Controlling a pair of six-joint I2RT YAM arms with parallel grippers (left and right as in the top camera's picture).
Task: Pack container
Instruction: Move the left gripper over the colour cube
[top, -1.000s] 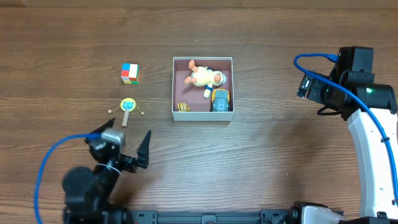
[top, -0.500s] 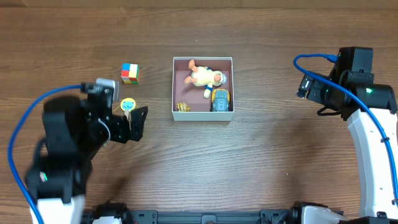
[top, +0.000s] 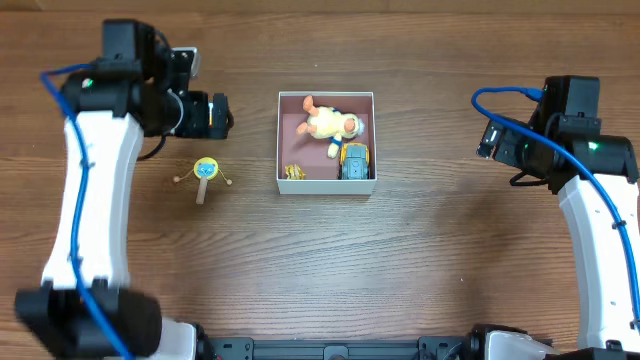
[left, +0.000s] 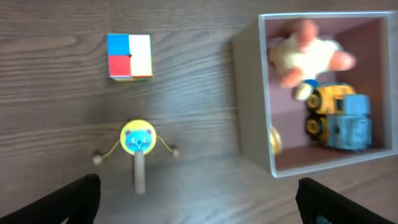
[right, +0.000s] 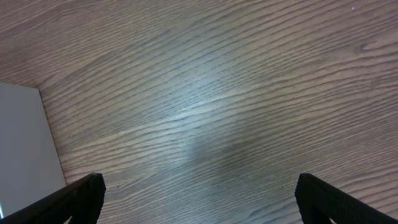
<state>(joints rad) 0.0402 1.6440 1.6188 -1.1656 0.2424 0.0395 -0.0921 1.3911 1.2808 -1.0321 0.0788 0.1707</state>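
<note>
The container (top: 325, 186), a white-walled square box with a pink inside, stands mid-table. It holds a plush doll (top: 328, 124), a yellow and blue toy truck (top: 354, 160) and a small golden toy (top: 293, 173). My left gripper (top: 222, 115) is open and empty, up over the spot left of the container. In the left wrist view a coloured cube (left: 129, 56) and a yellow rattle drum (left: 137, 140) lie left of the container's wall (left: 249, 93), beyond the open fingers (left: 199, 199). My right gripper (top: 490, 140) is open and empty, right of the container.
The rattle drum (top: 206, 170) lies on the wood left of the container in the overhead view; the cube is hidden there under my left arm. The right wrist view shows bare wood between the open fingers (right: 199, 199) and the container's wall (right: 25, 143) at left.
My left arm has swung from the front left edge up to the far left, over the cube, hiding it in the overhead view. The right arm and the toys have not moved.
</note>
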